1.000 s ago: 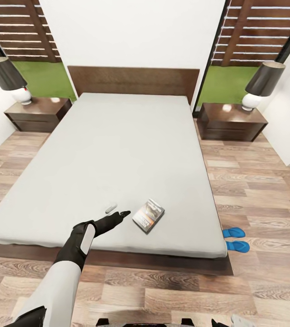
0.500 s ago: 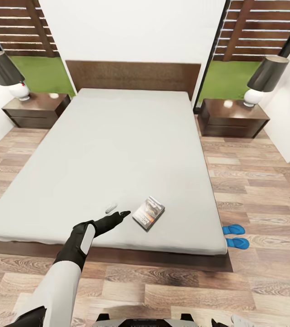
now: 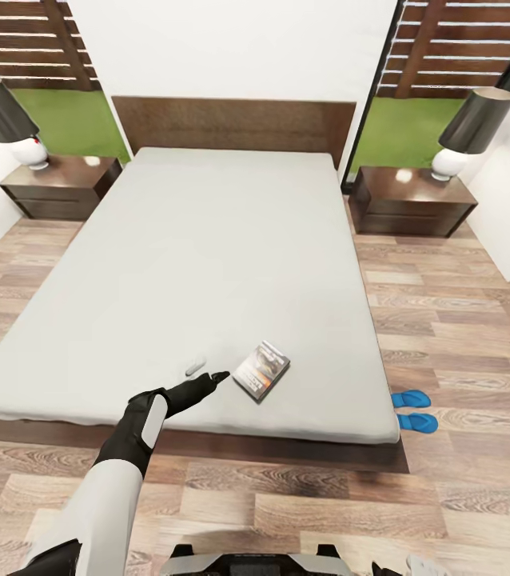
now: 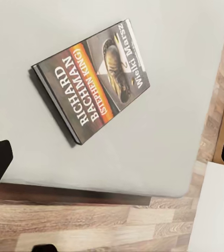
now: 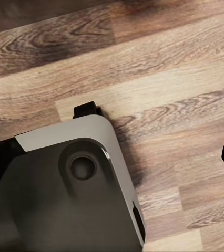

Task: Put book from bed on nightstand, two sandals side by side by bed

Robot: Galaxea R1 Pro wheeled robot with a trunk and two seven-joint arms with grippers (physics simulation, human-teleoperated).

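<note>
Across the middle of the head view: large low platform bed (image 3: 207, 264) with dark brown wood frame and headboard, pale grey-white mattress bare except near its lower edge. Wood-plank floor (image 3: 447, 320) lies open on both long sides and along the foot.

Lower centre of the head view, on the mattress: small thin paperback book (image 3: 261, 370) with dark cover and orange band, lying flat, set back from the foot edge and from the right edge. In the left wrist view the book (image 4: 93, 79) lies flat at a slant, bare mattress all round it.

Just left of the book: left gripper (image 3: 207, 382), black, raised over the mattress, pointing at the book, apart from it. Its fingers stand wide apart at the wrist view's two side edges, holding nothing.

Right gripper: one dark tip at the right wrist view's edge, over floor; opening cannot be told.

Lower right, on the floor just beside the bed: pair of bright blue flip-flop sandals (image 3: 413, 410), side by side.

Upper left and upper right: two low dark-brown nightstands (image 3: 411, 204), a lamp (image 3: 467, 128) on each.
</note>
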